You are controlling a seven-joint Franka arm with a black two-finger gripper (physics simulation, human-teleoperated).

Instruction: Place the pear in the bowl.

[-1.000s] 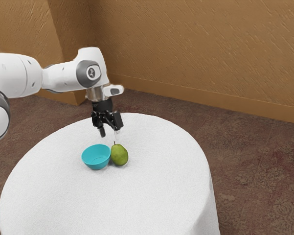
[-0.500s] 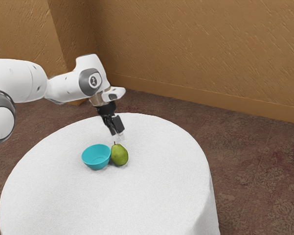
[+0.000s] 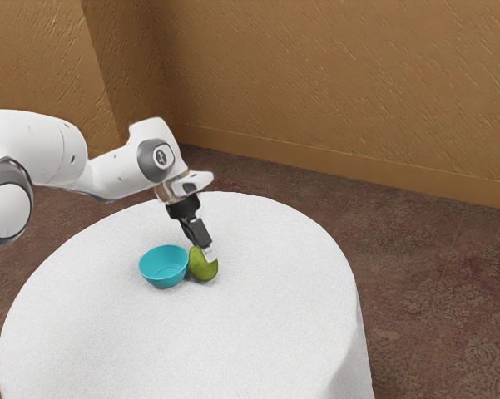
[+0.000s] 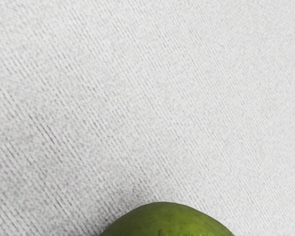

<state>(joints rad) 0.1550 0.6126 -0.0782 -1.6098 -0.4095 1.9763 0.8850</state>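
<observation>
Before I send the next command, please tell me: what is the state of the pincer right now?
Pincer: at the pear; whether open or closed cannot be told.

The bench (image 3: 258, 341) is round and wears a white cloth (image 4: 147, 98) with a fine ribbed weave, draped down past the edge. On it stands a turquoise bowl (image 3: 164, 273), upright, and just beside that, toward the exterior view's right, a green pear (image 3: 201, 271).

Seen from the exterior view, I've turned my end effector (image 3: 208, 255) and brought it down toward five o'clock, from clear above the pear (image 3: 201, 271) to overlapping its one o'clock side.
</observation>
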